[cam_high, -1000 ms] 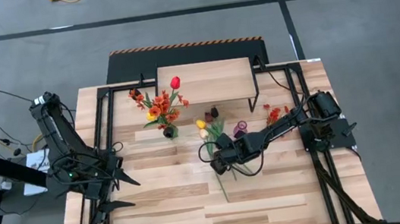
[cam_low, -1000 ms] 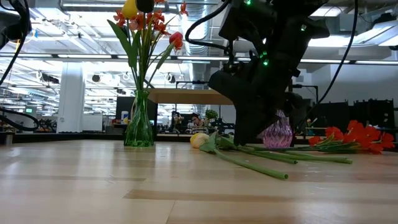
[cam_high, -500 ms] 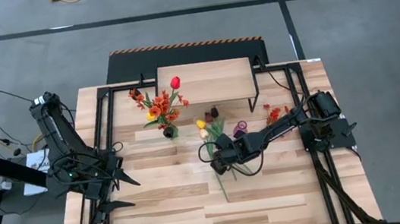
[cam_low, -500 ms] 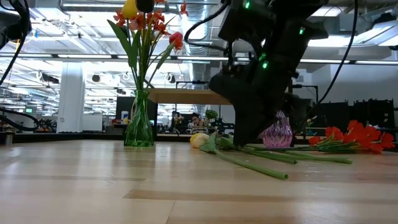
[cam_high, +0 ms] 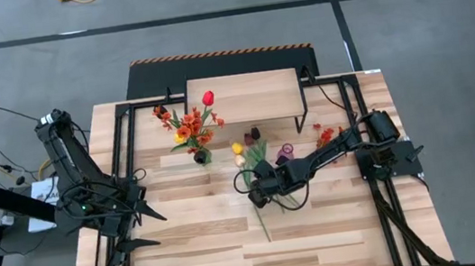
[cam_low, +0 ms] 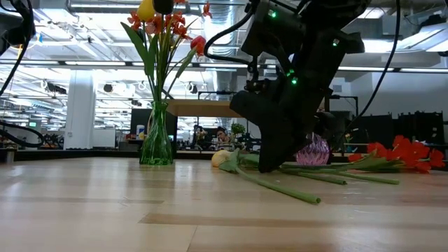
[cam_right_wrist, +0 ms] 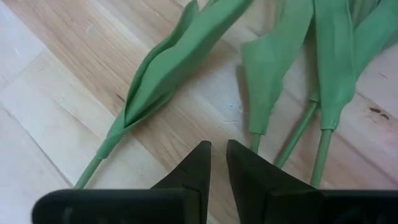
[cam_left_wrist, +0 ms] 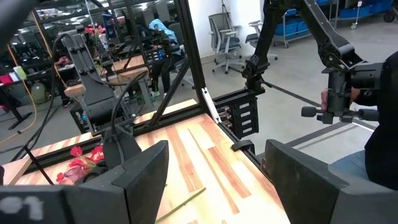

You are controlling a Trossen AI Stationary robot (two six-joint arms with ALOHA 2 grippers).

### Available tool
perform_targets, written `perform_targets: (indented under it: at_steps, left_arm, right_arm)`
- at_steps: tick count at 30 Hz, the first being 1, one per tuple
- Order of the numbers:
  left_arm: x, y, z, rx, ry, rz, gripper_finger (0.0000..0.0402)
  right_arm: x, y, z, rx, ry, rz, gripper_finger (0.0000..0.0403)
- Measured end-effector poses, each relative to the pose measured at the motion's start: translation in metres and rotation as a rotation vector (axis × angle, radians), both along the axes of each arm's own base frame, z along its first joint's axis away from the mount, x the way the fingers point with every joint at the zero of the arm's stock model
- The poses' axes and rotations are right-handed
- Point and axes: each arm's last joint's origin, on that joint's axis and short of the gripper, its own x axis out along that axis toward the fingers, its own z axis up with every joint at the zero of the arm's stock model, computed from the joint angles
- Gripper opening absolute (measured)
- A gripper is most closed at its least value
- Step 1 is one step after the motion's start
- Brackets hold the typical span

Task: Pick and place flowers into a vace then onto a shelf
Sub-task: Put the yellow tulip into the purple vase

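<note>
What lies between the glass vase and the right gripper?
In the low view, a yellow tulip head lies on the table between the vase and the right gripper.

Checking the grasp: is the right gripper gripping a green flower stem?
Apart. The right wrist view shows the right gripper nearly shut over bare wood, green stems beside it.

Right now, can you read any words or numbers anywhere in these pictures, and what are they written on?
No words can be read on the table, the vase, the flowers or the shelf.
Left wrist view: a pale mark on the left gripper's black finger could be digits, cut off and unreadable.
Signs in the room behind are too small to read.
</note>
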Motion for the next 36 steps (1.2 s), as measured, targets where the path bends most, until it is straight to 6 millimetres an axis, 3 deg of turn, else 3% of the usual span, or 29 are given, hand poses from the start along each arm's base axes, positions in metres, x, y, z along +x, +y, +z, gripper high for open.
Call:
perform_targets:
  at_steps: [7,26,36]
  left_arm:
    - [0.0,0.0,0.0,0.0,0.0,0.001,0.0256]
    - [0.0,0.0,0.0,0.001,0.0,0.002,0.0256]
    - [0.0,0.0,0.0,0.001,-0.001,0.002,0.0256]
  right_arm:
    - [-0.001,0.0,0.0,-0.003,0.006,-0.001,0.0005]
    - [0.006,0.003,0.013,-0.02,0.043,0.059,0.0122]
    - [0.008,0.004,0.027,-0.121,0.09,0.059,0.0129]
